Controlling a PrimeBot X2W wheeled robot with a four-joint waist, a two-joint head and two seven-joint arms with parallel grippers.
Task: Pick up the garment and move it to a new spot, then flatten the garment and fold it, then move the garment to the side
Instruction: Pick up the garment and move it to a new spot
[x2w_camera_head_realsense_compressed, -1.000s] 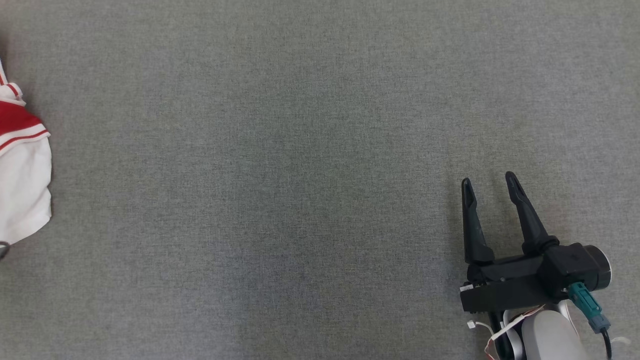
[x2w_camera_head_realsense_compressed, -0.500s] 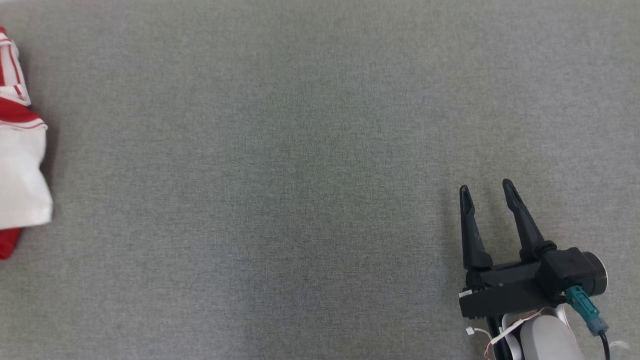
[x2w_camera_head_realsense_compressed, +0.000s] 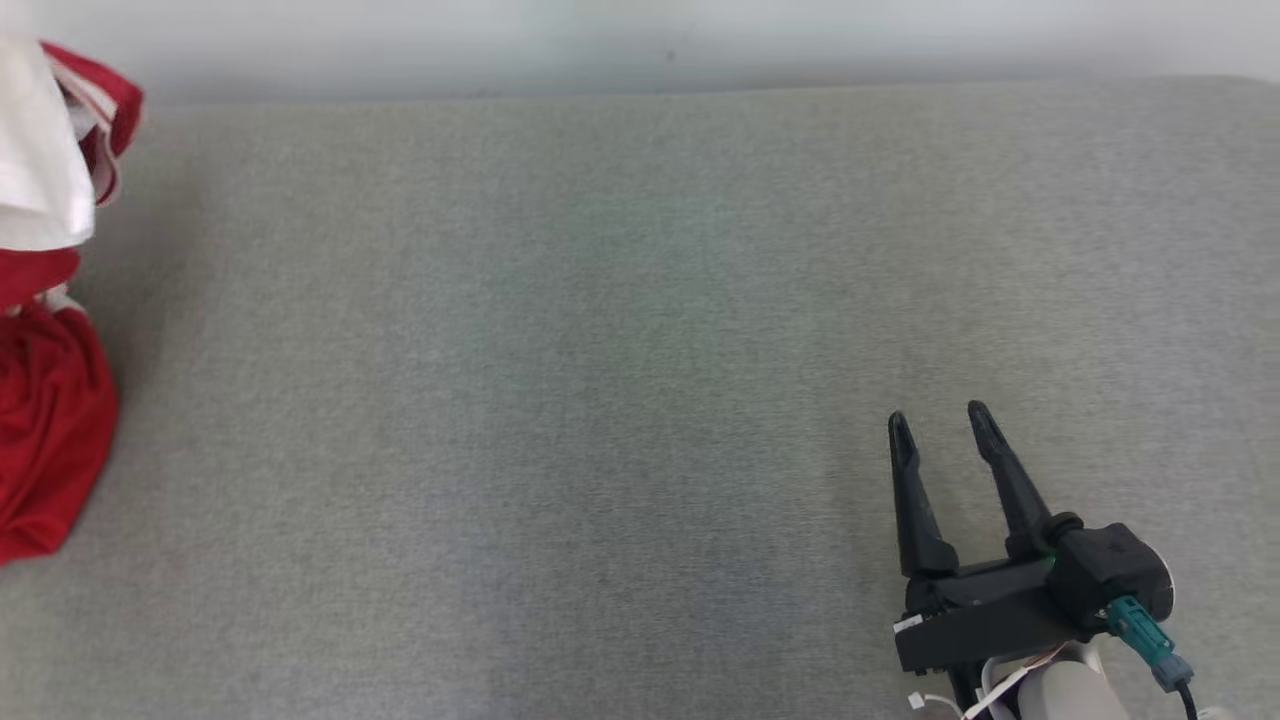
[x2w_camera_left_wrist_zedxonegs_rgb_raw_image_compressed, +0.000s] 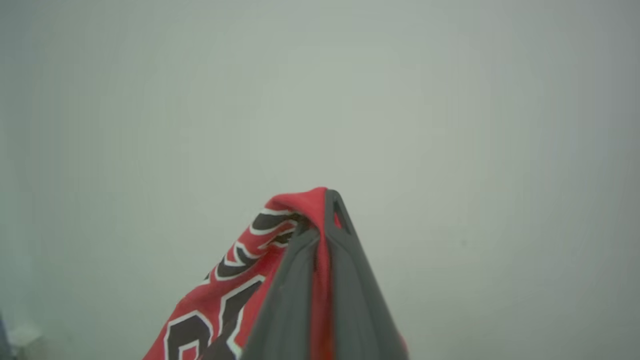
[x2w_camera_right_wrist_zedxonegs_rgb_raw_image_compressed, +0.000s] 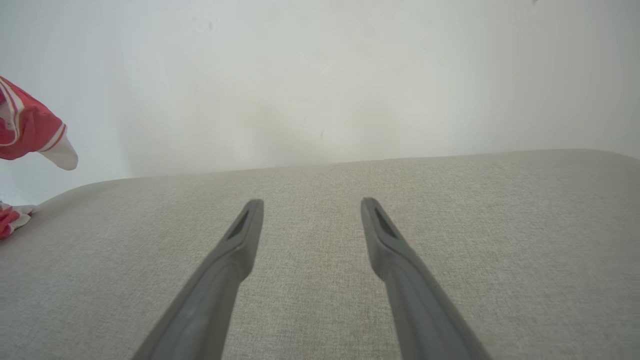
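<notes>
My left claw (x2w_camera_left_wrist_zedxonegs_rgb_raw_image_compressed: 317, 215), shut on the red-and-white jersey garment (x2w_camera_head_realsense_compressed: 50, 430) hanging at the left edge of the grey fabric worktop (x2w_camera_head_realsense_compressed: 600, 350), should raise it clear before carrying it inward. My right claw (x2w_camera_head_realsense_compressed: 937, 414) stands open, empty.

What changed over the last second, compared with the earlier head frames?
The left gripper has closed on the red-and-white garment and raised it: part now hangs clear of the grey surface. The head camera tilted up, bringing the wall into view. The right gripper stays open and empty above the surface.
</notes>
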